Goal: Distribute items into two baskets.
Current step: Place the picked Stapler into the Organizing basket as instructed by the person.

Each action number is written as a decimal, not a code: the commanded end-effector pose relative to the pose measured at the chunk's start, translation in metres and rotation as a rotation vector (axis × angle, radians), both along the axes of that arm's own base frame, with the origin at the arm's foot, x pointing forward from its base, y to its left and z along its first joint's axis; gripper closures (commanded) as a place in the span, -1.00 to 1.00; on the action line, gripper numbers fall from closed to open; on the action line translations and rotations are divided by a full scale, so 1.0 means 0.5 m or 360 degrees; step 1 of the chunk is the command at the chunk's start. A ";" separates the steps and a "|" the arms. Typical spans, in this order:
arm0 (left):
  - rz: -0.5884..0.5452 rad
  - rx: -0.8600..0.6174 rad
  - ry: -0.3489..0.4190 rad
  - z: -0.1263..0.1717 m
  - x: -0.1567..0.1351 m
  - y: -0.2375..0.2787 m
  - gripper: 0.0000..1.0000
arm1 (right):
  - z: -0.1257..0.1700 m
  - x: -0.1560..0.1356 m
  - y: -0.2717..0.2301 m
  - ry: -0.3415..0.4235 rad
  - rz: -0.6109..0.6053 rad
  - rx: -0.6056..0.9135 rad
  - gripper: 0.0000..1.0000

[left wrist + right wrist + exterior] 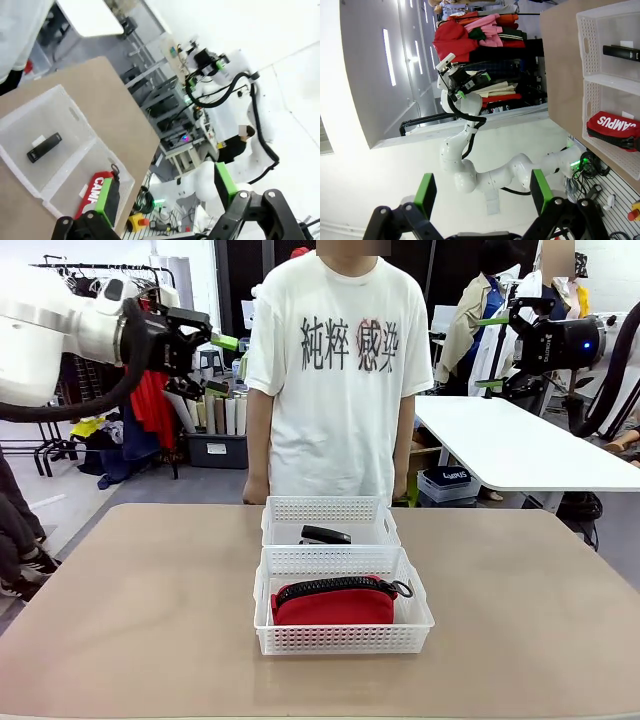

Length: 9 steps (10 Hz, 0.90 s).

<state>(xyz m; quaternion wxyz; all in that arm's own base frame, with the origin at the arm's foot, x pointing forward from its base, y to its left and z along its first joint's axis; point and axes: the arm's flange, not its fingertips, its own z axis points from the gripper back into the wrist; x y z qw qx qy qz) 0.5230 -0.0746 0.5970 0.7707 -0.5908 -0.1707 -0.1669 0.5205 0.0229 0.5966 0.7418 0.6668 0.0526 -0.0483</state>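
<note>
Two matching shallow white translucent plastic baskets with lattice sides sit one behind the other at the middle of the tan table (pixel 520 610), their long walls touching: the near basket (pixel 343 638) toward the robot and the far basket (pixel 330 510) toward the person. There are two items, one per basket. The soft red fabric pouch (pixel 333 603) with a black zipper lies in the near basket, filling most of its floor, its long axis across the table and its strap loop toward the robot's right. The small black stapler (pixel 325 535) lies in the far basket, long axis also across the table, with bare floor around it.

Wide bare tabletop lies on both sides of the baskets. The left gripper (pixel 222 365) and right gripper (pixel 489 352) both hang high above the table's sides, jaws spread and empty.
</note>
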 end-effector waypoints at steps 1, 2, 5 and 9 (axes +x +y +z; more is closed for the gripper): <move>0.0013 -0.0166 -0.0066 -0.004 -0.029 0.023 -1.00 | 0.008 -0.001 0.002 -0.0004 -0.0007 0.0029 -1.00; 0.0023 -0.0191 -0.0040 -0.002 -0.021 0.052 -1.00 | 0.008 -0.001 0.002 -0.0004 -0.0007 0.0029 -1.00; -0.0091 -0.0024 -0.0066 -0.006 -0.011 0.053 -1.00 | 0.008 -0.001 0.002 -0.0004 -0.0007 0.0029 -1.00; -0.0003 -0.0143 0.0000 -0.003 -0.012 0.069 -1.00 | 0.008 -0.001 0.002 -0.0004 -0.0007 0.0029 -1.00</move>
